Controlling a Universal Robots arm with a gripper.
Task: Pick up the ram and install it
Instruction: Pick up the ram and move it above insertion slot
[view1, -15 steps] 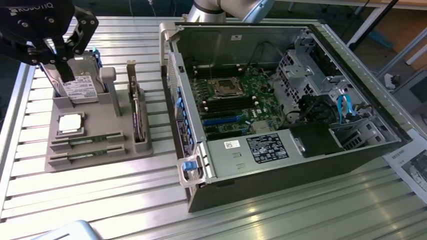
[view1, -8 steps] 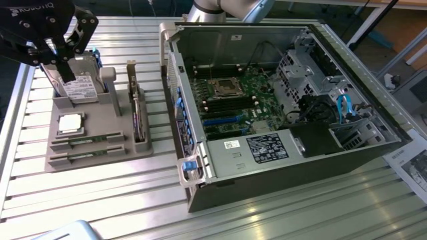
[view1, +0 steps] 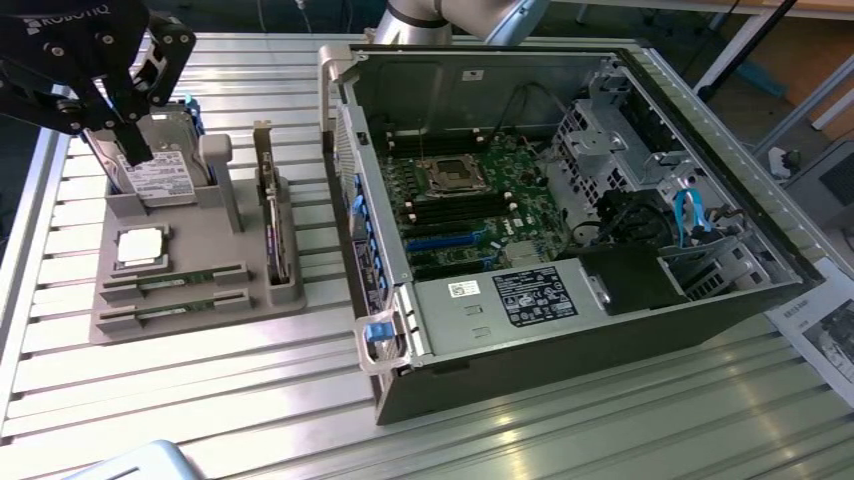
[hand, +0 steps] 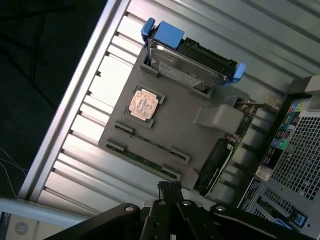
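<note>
Table (view1: 200, 400), slatted metal, carries the open computer case (view1: 454, 330), which lies on its side. In the exterior view the grey holder tray (view1: 214, 235) sits at the case's 9 o'clock. Gripper (view1: 120, 150) hangs over the tray's 12 o'clock end, above the hard drive (view1: 163, 175), with fingers together and empty. Ram (view1: 174, 284): two sticks seated in slots at the tray's 6 o'clock end. Processor chip (view1: 140, 246) lies just to their 12 o'clock.
</note>
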